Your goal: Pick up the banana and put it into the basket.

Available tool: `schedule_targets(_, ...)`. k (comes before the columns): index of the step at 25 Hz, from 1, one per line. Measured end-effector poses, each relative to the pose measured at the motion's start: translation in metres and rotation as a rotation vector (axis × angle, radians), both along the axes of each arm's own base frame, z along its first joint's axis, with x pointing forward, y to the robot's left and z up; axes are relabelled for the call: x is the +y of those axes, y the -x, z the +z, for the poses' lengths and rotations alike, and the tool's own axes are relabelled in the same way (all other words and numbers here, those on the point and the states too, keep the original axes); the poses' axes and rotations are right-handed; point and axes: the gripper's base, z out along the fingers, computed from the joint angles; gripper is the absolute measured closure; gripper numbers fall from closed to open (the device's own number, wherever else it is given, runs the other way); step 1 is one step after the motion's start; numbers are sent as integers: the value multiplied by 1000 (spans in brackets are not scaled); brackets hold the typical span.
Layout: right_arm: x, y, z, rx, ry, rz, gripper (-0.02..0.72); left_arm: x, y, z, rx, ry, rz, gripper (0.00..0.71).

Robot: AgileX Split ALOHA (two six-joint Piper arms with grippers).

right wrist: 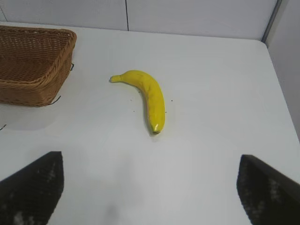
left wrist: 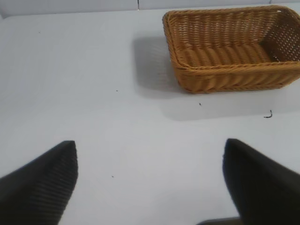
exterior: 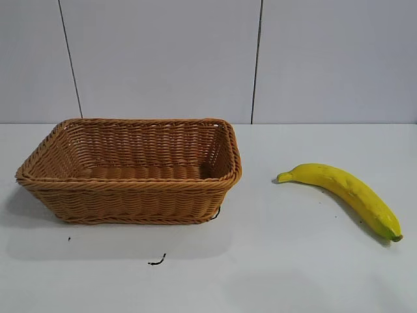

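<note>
The yellow banana (exterior: 345,193) lies on the white table at the right, stem toward the basket, greenish tip toward the front right. It also shows in the right wrist view (right wrist: 147,96). The light brown wicker basket (exterior: 130,171) stands at the left, empty, and shows in the left wrist view (left wrist: 234,47) and at the edge of the right wrist view (right wrist: 33,65). My right gripper (right wrist: 150,161) is open and empty, above bare table short of the banana. My left gripper (left wrist: 150,147) is open and empty, above bare table away from the basket. Neither gripper shows in the exterior view.
A small dark scrap (exterior: 157,261) lies on the table in front of the basket. A grey panelled wall (exterior: 208,59) stands behind the table. The table's edge meets a wall beside the banana in the right wrist view (right wrist: 276,56).
</note>
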Motion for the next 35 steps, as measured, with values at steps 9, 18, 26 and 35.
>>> schedule_targets(9, 1, -115, 12, 302, 6, 5, 14, 0, 0, 0, 0, 0, 0, 75)
schedule_targets(18, 1, -229, -10, 447, 73, 94, 14, 0, 0, 0, 0, 0, 0, 75)
schedule_targets(26, 1, -296, -47, 483, 144, 202, 14, 0, 0, 0, 0, 0, 0, 75)
schedule_targets(35, 24, -329, -112, 527, 186, 313, 14, 0, 0, 0, 0, 0, 0, 75)
